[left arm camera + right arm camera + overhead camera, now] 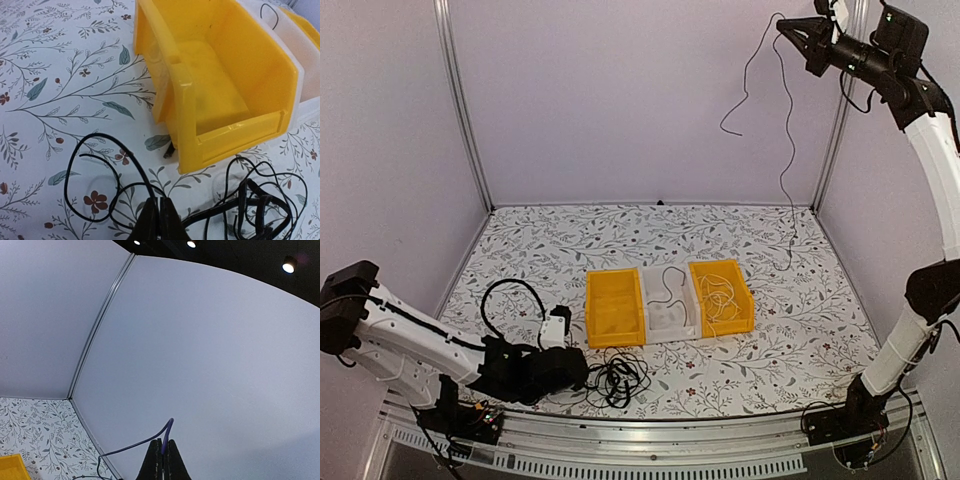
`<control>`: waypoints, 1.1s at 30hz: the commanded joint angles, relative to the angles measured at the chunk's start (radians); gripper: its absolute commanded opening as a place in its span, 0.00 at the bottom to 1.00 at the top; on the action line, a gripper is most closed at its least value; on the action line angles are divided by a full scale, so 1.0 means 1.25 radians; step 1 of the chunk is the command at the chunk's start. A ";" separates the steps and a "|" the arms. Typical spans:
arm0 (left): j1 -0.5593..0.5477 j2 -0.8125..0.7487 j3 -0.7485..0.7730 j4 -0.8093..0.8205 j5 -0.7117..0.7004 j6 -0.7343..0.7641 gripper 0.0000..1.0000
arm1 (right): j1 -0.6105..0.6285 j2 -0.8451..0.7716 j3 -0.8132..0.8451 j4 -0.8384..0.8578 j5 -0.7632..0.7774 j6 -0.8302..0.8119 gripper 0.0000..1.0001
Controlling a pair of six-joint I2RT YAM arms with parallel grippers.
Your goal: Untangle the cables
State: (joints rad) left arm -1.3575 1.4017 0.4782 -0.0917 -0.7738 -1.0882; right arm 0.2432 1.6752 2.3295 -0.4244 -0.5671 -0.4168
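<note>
Right gripper (790,28) holds a thin cable (786,130) way up high, left gripper (582,378) pins the black tangle (620,382).
Both are pinched shut on a strand. The thin cable dangles to the table (520,250); the tangle sits in front of the yellow bin (614,305). It looks light, floppy and snaggy, so I'd grab single strands near a free end, never the clump.

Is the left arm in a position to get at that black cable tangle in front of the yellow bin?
Probably yes: the left gripper sits low on the table right at the black cable tangle, shut and seemingly pinching a strand, with nothing between them.
</note>
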 commanded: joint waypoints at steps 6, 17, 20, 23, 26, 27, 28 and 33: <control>0.025 0.008 -0.004 0.019 0.029 0.016 0.00 | 0.015 0.011 -0.010 0.022 -0.027 0.020 0.00; 0.034 0.017 0.001 0.021 0.040 0.021 0.00 | 0.039 -0.009 -0.103 0.048 -0.052 0.033 0.00; 0.035 0.021 0.003 0.021 0.041 0.024 0.00 | 0.048 -0.003 -0.081 0.050 -0.051 0.034 0.00; 0.037 0.026 0.007 0.020 0.045 0.027 0.00 | 0.057 0.006 -0.059 0.053 -0.049 0.036 0.00; 0.038 0.032 0.013 0.018 0.047 0.029 0.00 | 0.068 0.016 -0.050 0.055 -0.047 0.038 0.00; 0.038 0.034 0.015 0.016 0.047 0.029 0.00 | 0.075 0.018 -0.050 0.055 -0.046 0.037 0.00; 0.037 0.036 0.016 0.014 0.047 0.029 0.00 | 0.080 0.020 -0.049 0.053 -0.045 0.035 0.00; 0.039 0.038 0.019 0.011 0.048 0.026 0.00 | 0.118 0.033 -0.060 0.044 -0.036 0.019 0.00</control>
State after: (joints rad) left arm -1.3235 1.4414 0.4812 -0.0795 -0.7170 -1.0649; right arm 0.3534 1.6913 2.2482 -0.3725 -0.6197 -0.3824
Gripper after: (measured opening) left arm 0.000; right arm 0.017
